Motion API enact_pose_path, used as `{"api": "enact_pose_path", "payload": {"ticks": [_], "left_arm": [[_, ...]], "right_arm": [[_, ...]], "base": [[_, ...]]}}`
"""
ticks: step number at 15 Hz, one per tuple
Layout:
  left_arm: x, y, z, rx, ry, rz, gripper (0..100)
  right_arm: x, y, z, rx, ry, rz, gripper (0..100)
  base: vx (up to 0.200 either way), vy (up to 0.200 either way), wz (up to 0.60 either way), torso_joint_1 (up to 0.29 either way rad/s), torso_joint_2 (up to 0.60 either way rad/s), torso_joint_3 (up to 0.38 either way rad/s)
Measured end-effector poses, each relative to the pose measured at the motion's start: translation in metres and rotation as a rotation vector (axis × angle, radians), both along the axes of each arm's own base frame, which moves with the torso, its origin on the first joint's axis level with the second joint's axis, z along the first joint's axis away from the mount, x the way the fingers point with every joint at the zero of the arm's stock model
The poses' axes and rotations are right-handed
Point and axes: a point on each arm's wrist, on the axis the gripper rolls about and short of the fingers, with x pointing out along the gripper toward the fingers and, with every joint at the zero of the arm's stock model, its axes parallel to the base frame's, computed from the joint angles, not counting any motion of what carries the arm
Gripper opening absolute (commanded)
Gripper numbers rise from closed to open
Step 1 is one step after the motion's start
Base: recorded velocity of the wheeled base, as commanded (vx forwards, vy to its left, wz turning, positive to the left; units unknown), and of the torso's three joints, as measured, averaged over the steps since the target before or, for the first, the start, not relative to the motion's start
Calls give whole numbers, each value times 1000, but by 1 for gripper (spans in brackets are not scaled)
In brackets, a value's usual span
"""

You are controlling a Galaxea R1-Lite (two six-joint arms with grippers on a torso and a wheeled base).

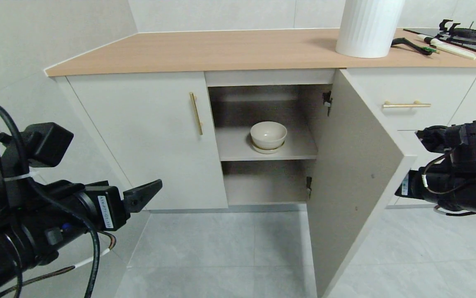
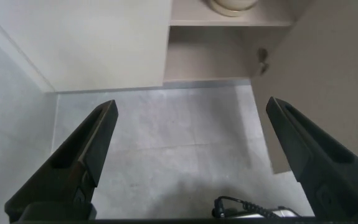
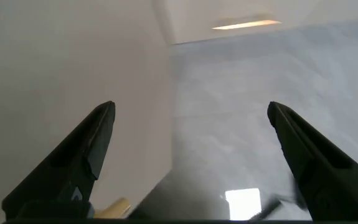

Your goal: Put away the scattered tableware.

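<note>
A cream bowl (image 1: 268, 133) sits on a small plate (image 1: 266, 149) on the middle shelf (image 1: 238, 147) of the open cabinet; its lower edge also shows as the bowl (image 2: 231, 6) in the left wrist view. My left gripper (image 1: 151, 188) hangs low at the left, in front of the closed door, well short of the shelf. That left gripper (image 2: 191, 106) is open over grey floor with nothing between its fingers. My right arm (image 1: 461, 165) is beyond the open cabinet door (image 1: 358, 165). My right gripper (image 3: 190, 107) is open and holds nothing, close to a pale panel.
The open door swings out toward me at the right of the opening. The closed left door has a gold handle (image 1: 196, 114); a drawer handle (image 1: 406, 105) is at the right. On the counter stand a white ribbed container (image 1: 368, 27) and utensils (image 1: 432, 43). The lower shelf (image 1: 263, 190) holds nothing.
</note>
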Motion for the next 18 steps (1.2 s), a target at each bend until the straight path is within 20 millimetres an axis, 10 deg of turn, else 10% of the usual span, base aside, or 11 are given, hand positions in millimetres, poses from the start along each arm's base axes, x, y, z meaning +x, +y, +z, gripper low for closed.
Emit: {"api": "enact_pose_path", "payload": {"ticks": [5, 18], "left_arm": [[0, 0, 1, 1, -4, 3, 100], [-2, 1, -4, 38, 57, -3, 100]], "right_arm": [[9, 45, -3, 140, -85, 112, 100], [26, 83, -22, 337, -129, 179, 100]], "base": [[0, 0, 0, 0, 0, 0], [31, 0, 0, 1, 0, 0]]}}
